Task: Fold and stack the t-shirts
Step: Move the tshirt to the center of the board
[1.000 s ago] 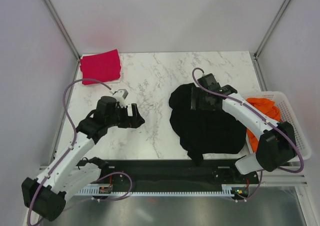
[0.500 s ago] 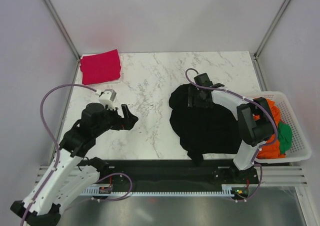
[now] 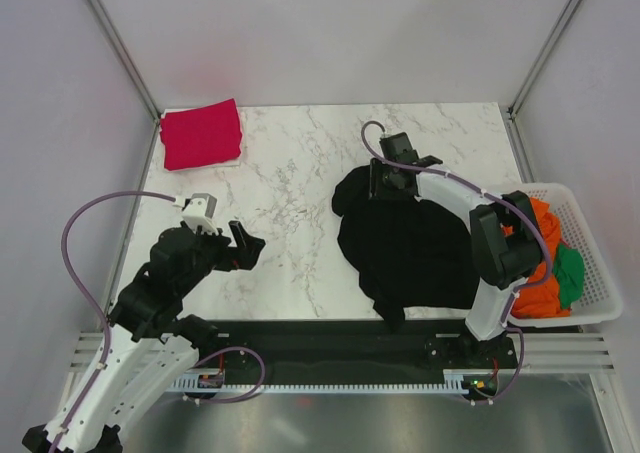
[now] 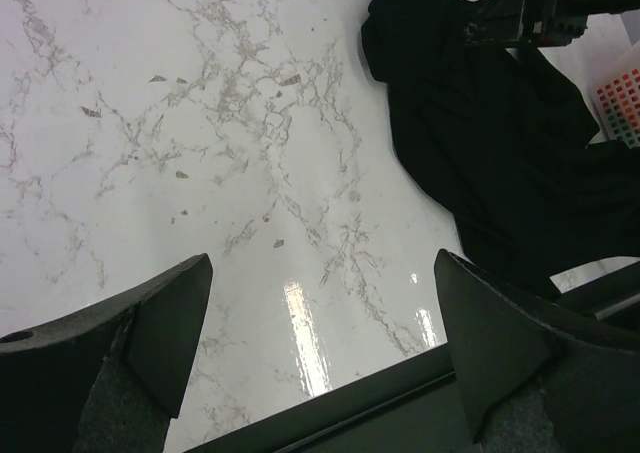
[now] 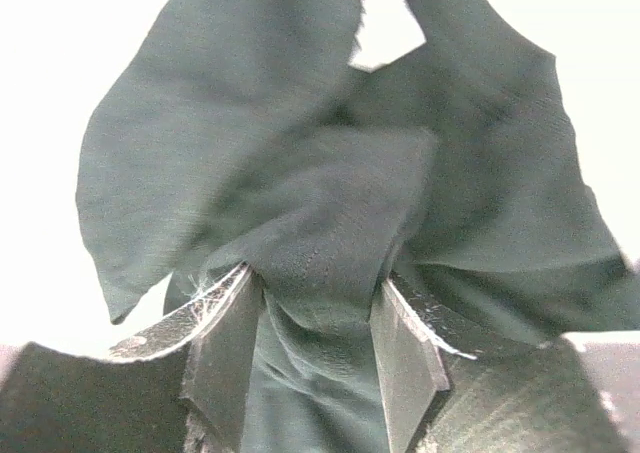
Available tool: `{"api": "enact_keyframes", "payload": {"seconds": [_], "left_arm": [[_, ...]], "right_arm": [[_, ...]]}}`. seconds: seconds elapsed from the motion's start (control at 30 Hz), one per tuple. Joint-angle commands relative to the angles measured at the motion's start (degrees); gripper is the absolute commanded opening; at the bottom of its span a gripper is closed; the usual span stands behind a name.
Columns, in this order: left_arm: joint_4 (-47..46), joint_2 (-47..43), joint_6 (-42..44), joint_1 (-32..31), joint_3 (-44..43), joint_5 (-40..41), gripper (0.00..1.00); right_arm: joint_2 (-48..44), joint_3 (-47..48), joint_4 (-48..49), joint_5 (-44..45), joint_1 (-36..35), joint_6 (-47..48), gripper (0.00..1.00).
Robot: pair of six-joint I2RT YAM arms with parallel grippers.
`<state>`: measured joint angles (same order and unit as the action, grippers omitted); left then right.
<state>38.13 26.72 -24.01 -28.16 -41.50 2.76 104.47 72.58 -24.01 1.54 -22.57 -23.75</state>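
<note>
Right arm: base at the near right corner, elbow folded up beside the basket, forearm reaching back and left. right gripper [image 3: 390,180] is nose-down on the far edge of the large black soft-cloth t-shirt [image 3: 410,248]. In the wrist view, the two flat grey metal fingers [image 5: 225,358] have a bunched ridge of black cloth filling the gap, touching both sides, and they're still closing on it.

Left arm: rises from the near left corner, wrist bent, left gripper [image 3: 246,246] pointing right over bare counter in the near left part. Its dark wedge-shaped fingers [image 4: 165,328] are spread wide with nothing between them.

The black shirt is crumpled with an irregular outline and matte weave. It covers the right half of the glossy white marble-pattern counter [image 3: 300,173], and a tail reaches the near edge.

bright red folded t-shirt [image 3: 202,133] is a flat, neat rectangle in the far left corner.

white plastic lattice basket [image 3: 592,258] sits at the right edge, holding the crumpled orange t-shirt [image 3: 535,218] and the green t-shirt [image 3: 570,273], bunched together.
</note>
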Motion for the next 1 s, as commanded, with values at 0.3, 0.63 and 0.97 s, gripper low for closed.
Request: {"api": "enact_keyframes", "payload": {"seconds": [0.3,0.63,0.97], "left_arm": [[-0.3,-0.5,0.1,-0.3,0.0,2.0,1.00],[0.3,-0.8,-0.7,-0.3,-0.2,3.7,1.00],[1.2,-0.7,-2.2,-0.3,0.2,6.9,1.00]], "right_arm": [[1.6,8.9,-2.0,0.0,-9.7,0.9,0.00],[6.8,19.9,-3.8,-1.5,-32.1,-3.3,0.00],[5.4,19.0,-8.0,4.4,-40.8,-1.4,0.98]]}}
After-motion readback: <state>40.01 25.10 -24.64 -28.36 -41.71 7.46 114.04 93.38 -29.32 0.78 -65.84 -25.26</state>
